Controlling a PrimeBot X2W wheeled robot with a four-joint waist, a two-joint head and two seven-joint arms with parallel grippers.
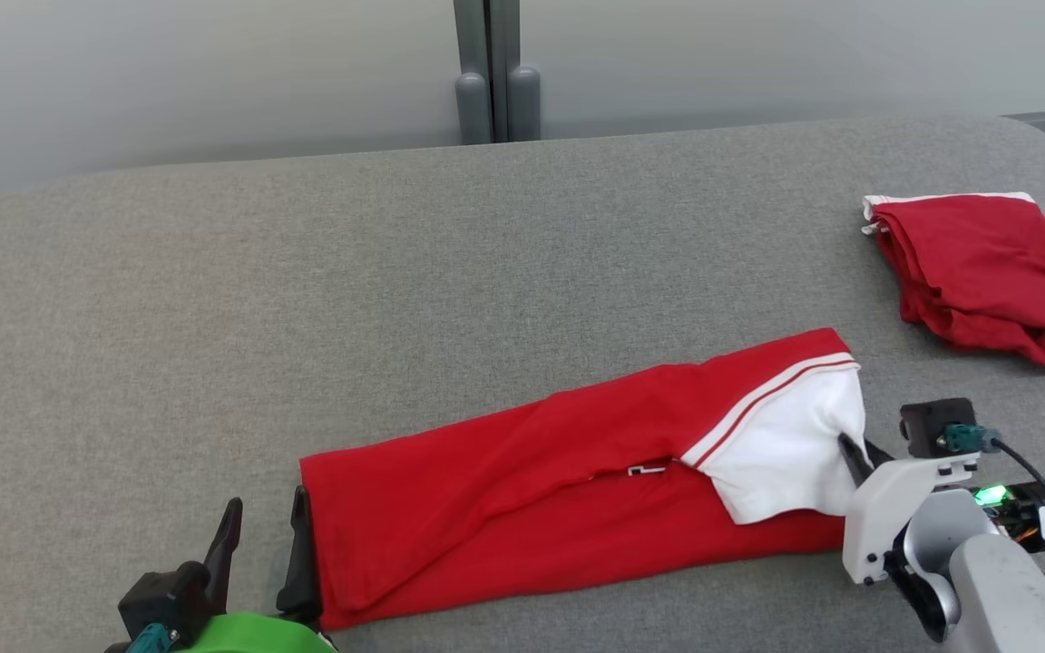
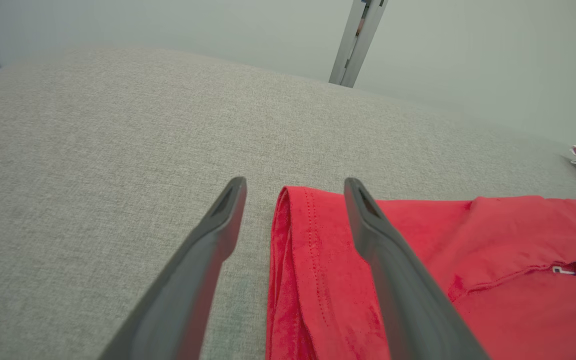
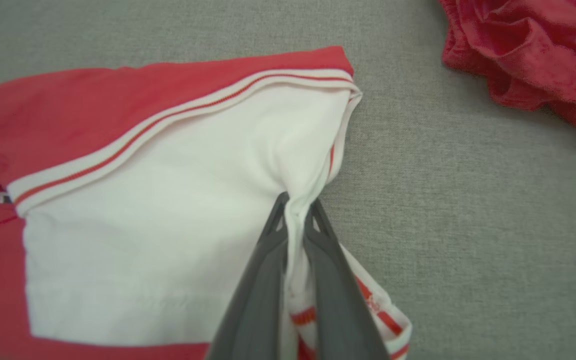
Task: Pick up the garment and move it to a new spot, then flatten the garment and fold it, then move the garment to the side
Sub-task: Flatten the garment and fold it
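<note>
We see the garment (image 1: 532, 481) on the grey table (image 1: 395, 272), folded lengthwise into 1 long strip. In the head view it runs from lower left up toward the right. It's mostly red. The right end has a white panel (image 1: 776, 453) w/ a red-and-white stripe along its upper edge.

The R gripper (image 1: 852, 453) sits at that right end, clenched on a pinch of the white cloth. In the R wrist view the R gripper (image 3: 298, 200) has its 2 fingers pressed nearly together, w/ a ridge of white fabric squeezed btwn them. The panel (image 3: 143, 210) puckers toward the tips.

The L gripper (image 1: 266, 501) is at the strip's left end, released, jaws wide, holding nothing. In the L wrist view the L gripper (image 2: 295, 185) straddles the red hem: 1 finger over bare table (image 2: 93, 150), the other over the garment (image 2: 468, 240). We can't tell whether either finger touches the cloth.

A 2nd garment (image 1: 985, 272), also red w/ a white edge on its far side, lies folded near the table's far right corner, well apart from the strip. Behind the table stand a pale wall & a grey post (image 1: 495, 73).
</note>
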